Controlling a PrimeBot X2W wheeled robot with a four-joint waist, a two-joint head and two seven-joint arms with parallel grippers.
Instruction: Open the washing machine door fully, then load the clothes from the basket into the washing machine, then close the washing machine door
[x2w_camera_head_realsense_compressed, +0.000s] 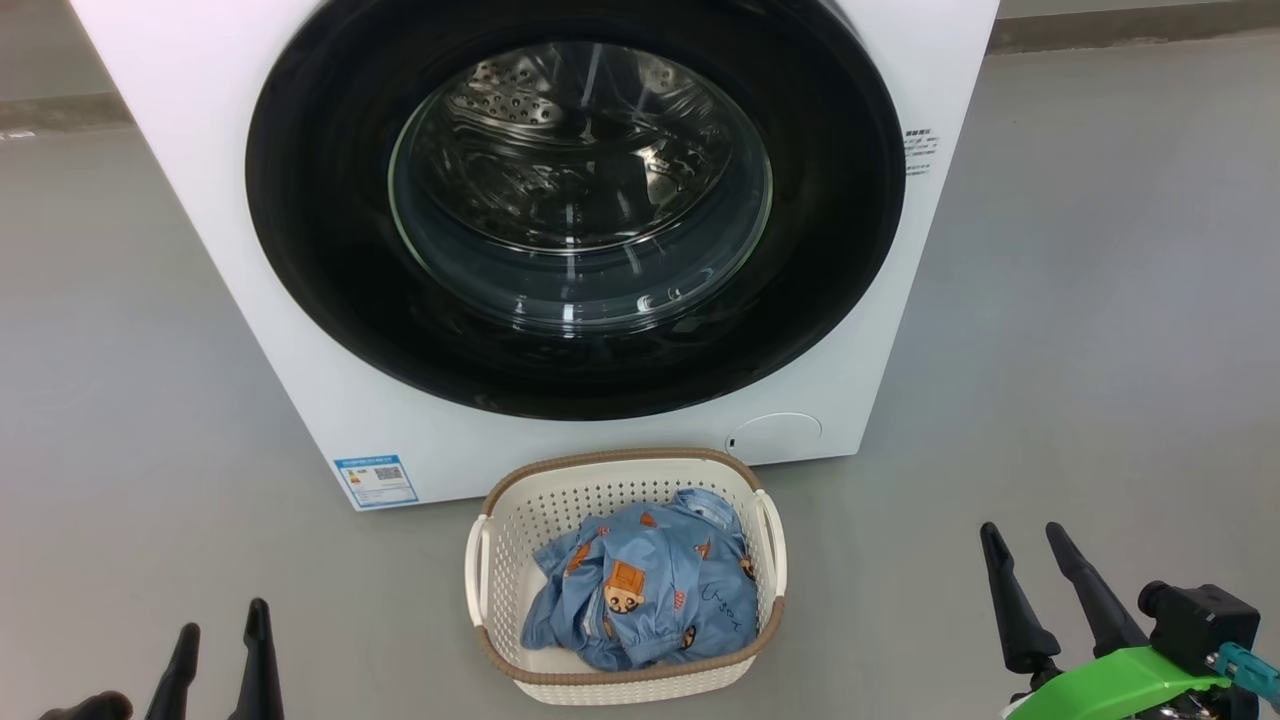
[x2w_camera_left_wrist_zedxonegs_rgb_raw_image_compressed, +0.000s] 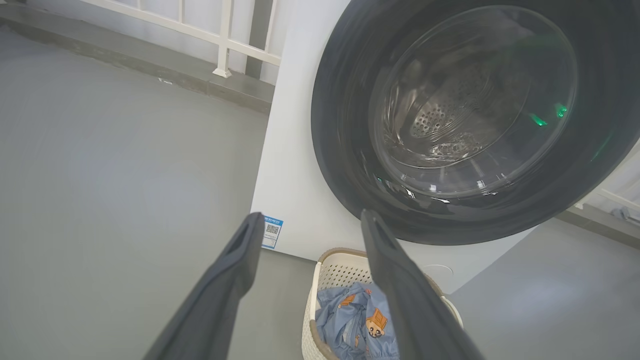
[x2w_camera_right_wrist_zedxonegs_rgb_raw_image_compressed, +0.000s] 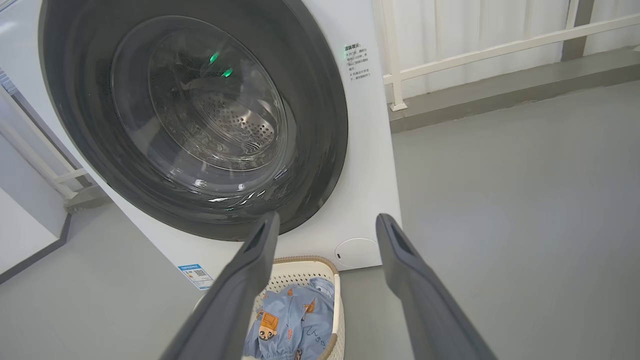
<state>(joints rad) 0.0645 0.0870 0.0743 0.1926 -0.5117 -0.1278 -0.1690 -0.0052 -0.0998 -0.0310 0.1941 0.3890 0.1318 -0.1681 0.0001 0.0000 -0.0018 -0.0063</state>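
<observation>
The white washing machine stands before me with its round black-rimmed door shut, the steel drum visible through the glass. On the floor in front sits the cream basket holding the light blue printed clothes. My left gripper is open at the lower left, well left of the basket, nothing between its fingers. At the lower right, my right gripper is open and empty, off to the basket's right. The door, basket and clothes lie beyond my left gripper; my right gripper faces the door and clothes.
Grey floor surrounds the machine. A blue label and a round white cover sit low on the machine's front. A white railing and a raised kerb run behind the machine on both sides.
</observation>
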